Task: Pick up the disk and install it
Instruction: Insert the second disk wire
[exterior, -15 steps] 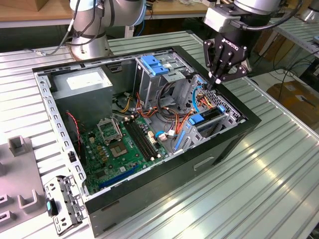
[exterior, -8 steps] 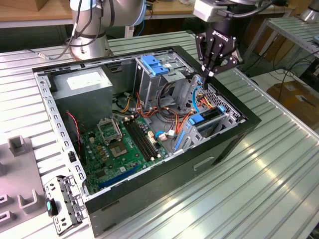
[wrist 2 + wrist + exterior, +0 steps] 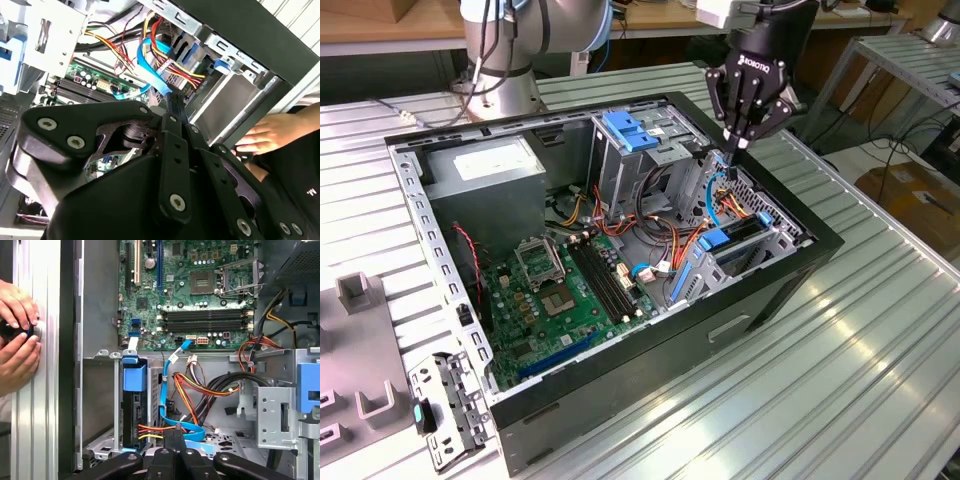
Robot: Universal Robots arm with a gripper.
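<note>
The disk (image 3: 738,238) sits slotted in the drive bay at the case's corner on the exterior view's right, its blue rail end (image 3: 714,242) facing the cables. In the first wrist view the disk (image 3: 134,415) stands edge-on in the bay under a blue tab. My gripper (image 3: 734,147) hangs just above the case behind that bay, fingers (image 3: 169,441) pressed together and shut. Their tips pinch a blue flat cable (image 3: 152,75).
A tall metal cage with a blue handle (image 3: 625,130) stands mid-case, and a grey box with a white sticker (image 3: 485,168) sits behind the motherboard (image 3: 560,290). A person's hands (image 3: 17,335) rest at the case's outer wall. Grey fixtures (image 3: 365,405) lie on the exterior view's left.
</note>
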